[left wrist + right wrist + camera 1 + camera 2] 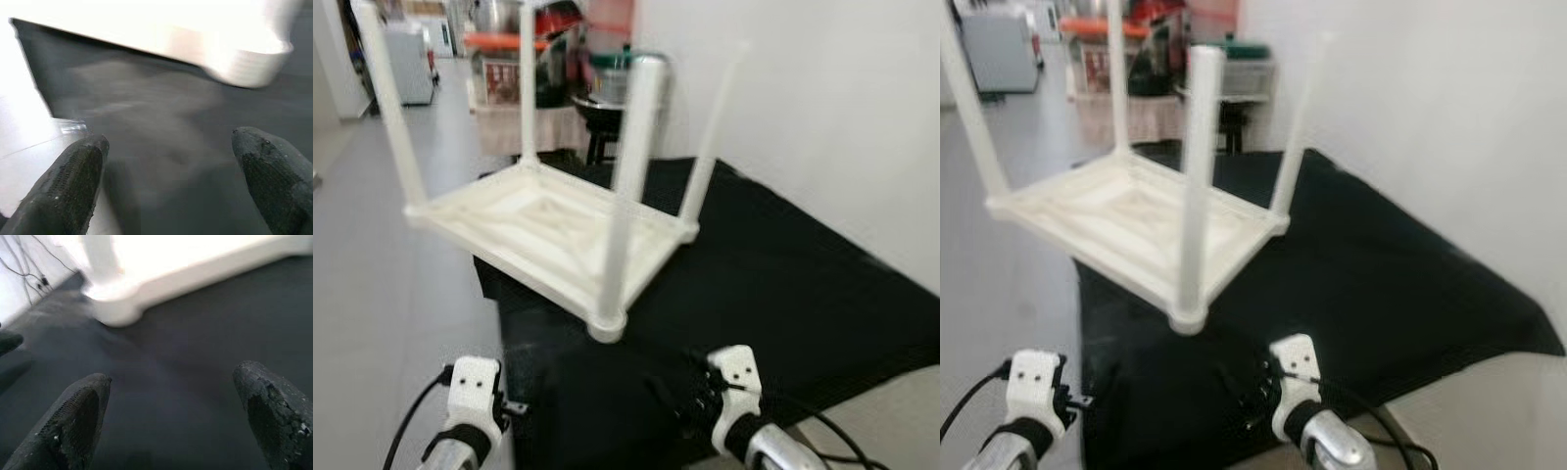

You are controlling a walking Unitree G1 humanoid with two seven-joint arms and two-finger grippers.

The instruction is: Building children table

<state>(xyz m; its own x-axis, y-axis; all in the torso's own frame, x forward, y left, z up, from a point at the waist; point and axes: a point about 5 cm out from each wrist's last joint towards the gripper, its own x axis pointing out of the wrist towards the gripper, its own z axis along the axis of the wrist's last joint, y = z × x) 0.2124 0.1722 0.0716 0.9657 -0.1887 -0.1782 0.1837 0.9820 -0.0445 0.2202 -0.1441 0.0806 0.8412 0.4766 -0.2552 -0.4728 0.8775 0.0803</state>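
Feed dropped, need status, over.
Both pincers, left and right, open, empty, low over black cloth. Table upside down, four legs up. Nothing blocking.

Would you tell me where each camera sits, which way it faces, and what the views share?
Left eye and right eye views: on the head, looking forward and down at the upturned white table on a black cloth, both wrists below.
Left wrist view: along the open left gripper toward the table's near corner.
Right wrist view: along the open right gripper toward that corner.
Shared: table and cloth.
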